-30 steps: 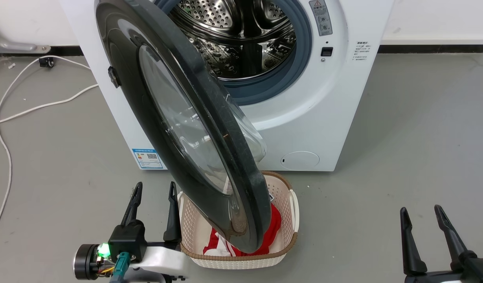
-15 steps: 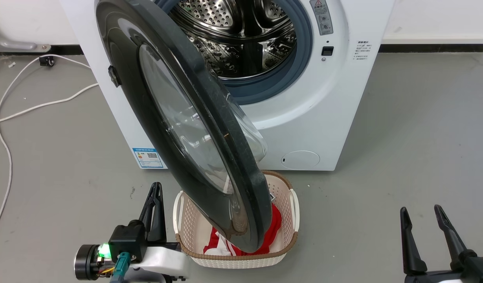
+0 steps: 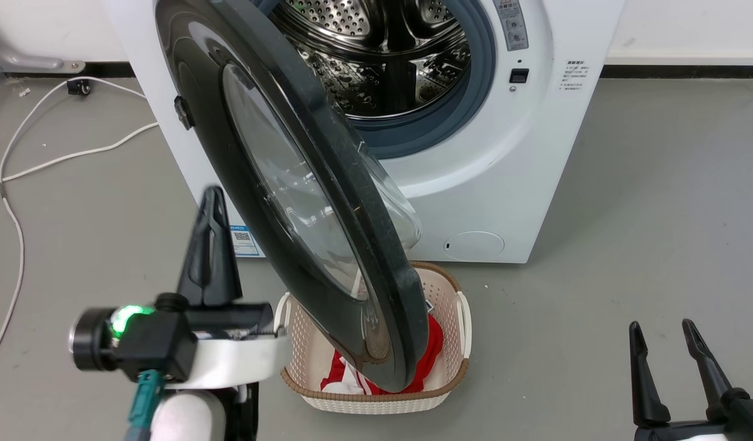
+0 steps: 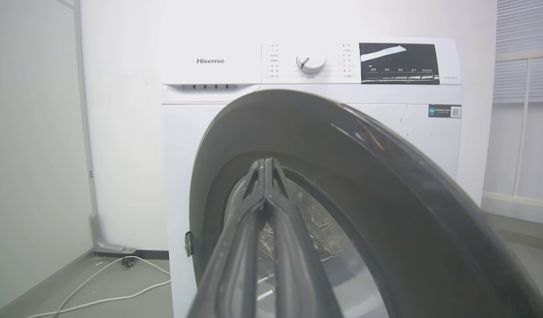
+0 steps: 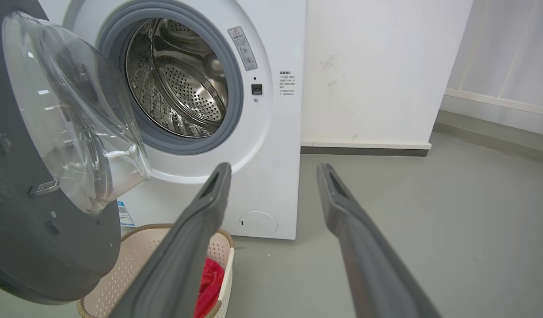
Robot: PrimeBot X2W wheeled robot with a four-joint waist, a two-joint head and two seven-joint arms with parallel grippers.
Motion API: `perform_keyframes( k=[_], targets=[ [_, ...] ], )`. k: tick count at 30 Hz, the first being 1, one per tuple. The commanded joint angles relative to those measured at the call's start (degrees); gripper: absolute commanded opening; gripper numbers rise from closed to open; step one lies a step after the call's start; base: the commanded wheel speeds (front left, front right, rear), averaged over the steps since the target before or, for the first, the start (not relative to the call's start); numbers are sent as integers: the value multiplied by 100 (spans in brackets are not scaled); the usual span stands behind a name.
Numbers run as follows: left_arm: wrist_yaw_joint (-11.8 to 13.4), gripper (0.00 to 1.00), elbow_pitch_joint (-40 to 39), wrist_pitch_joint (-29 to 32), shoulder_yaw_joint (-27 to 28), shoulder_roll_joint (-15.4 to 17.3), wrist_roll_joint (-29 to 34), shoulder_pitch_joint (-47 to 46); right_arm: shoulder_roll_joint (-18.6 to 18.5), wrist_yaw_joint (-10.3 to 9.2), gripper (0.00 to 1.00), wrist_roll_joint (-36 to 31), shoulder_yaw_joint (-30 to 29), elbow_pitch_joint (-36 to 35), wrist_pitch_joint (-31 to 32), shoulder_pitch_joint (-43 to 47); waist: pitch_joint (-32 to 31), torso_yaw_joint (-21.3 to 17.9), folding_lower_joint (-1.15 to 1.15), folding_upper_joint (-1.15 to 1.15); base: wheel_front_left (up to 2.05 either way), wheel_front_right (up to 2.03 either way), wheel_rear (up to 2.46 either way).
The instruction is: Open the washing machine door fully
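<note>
The washing machine door (image 3: 272,177), round and glossy black with a clear glass centre, stands swung partway out from the white machine (image 3: 511,184). Its lower edge hangs over a basket. My left gripper (image 3: 212,197) is shut with nothing in it, raised just left of the door's outer face. In the left wrist view its closed fingers (image 4: 266,164) point at the door (image 4: 364,150); contact is unclear. My right gripper (image 3: 660,327) is open at the lower right, well away from the door. The right wrist view has the door's inner side (image 5: 28,238) and glass bowl off to the left of this gripper.
A cream basket (image 3: 459,361) with red cloth sits on the floor under the door's edge. The steel drum mouth (image 3: 382,67) is exposed. White cables (image 3: 21,177) trail over the grey floor at the left. A small round flap (image 3: 474,245) is low on the machine.
My left gripper has shut and risen from beside the basket to the door's outer face. The head camera has shifted slightly. The door and right gripper have stayed put.
</note>
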Motion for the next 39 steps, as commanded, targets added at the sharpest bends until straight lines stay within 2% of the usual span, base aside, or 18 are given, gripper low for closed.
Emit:
perform_keyframes(
  k=[1,8,16,22,31,35,39],
  targets=[
    [34,0,-178,-14,-13,-1,36,-103,21,-4,100,-1,0,-8,15,-62,9,5,0,0,0,0,0],
    [21,0,-1414,-12,-263,0,165,-649,20,-4,100,21,10,-17,26,-111,59,1,0,0,0,0,0],
    [-120,0,-2182,-10,-1162,0,154,-1285,20,-4,100,47,32,35,26,-167,98,-69,0,0,0,0,0],
    [-385,0,-1868,61,-2037,1,-11,-1194,20,-4,100,71,18,40,35,-147,100,-94,0,0,0,0,0],
    [-791,0,-908,967,-3086,56,-469,-566,20,-4,100,99,30,72,72,-121,111,-89,0,0,0,0,0],
    [-840,0,-603,1393,-3341,163,-664,-178,20,-4,100,107,53,76,81,-117,129,-100,0,0,0,0,0],
    [-766,0,-435,1598,-3372,276,-756,69,20,-4,100,114,64,107,86,-130,140,-119,0,0,0,0,0]
  ],
)
